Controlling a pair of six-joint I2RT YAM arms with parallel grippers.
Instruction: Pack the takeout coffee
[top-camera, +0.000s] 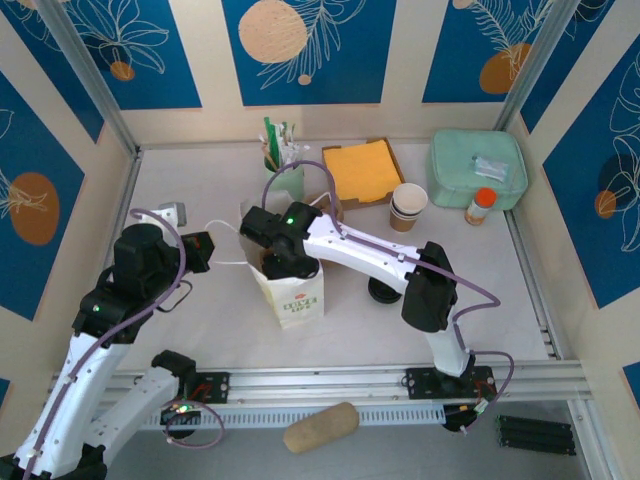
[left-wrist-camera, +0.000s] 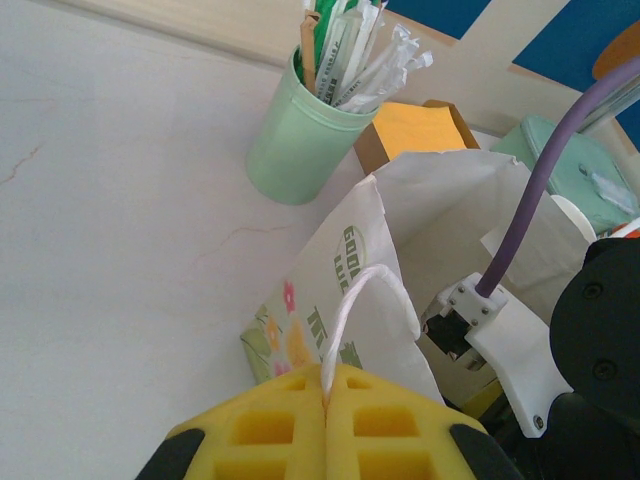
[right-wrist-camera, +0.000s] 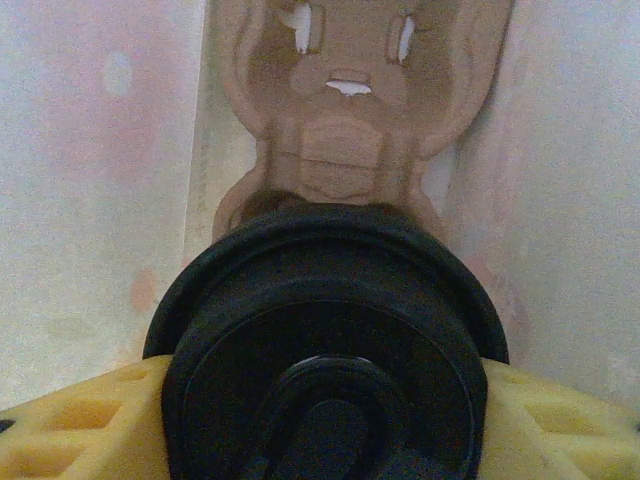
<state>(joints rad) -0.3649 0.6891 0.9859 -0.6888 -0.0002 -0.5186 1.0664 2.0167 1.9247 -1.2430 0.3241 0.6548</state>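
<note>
- Black-lidded takeout coffee (right-wrist-camera: 325, 330) is clasped in the right gripper (right-wrist-camera: 320, 425), inside the paper bag (left-wrist-camera: 330, 270); light and crushable, so squeeze gently just below its rim.
- Beyond it lies a cardboard tray (right-wrist-camera: 350, 110).
- Left gripper (left-wrist-camera: 328, 420) pinches the bag handle (left-wrist-camera: 350, 300).

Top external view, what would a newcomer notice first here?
The white paper bag standing mid-table catches the eye, with the right arm reaching into its mouth. Inside the bag, the right end effector holds the black-lidded takeout coffee. The left end effector pinches the bag's white handle from the left.
</note>
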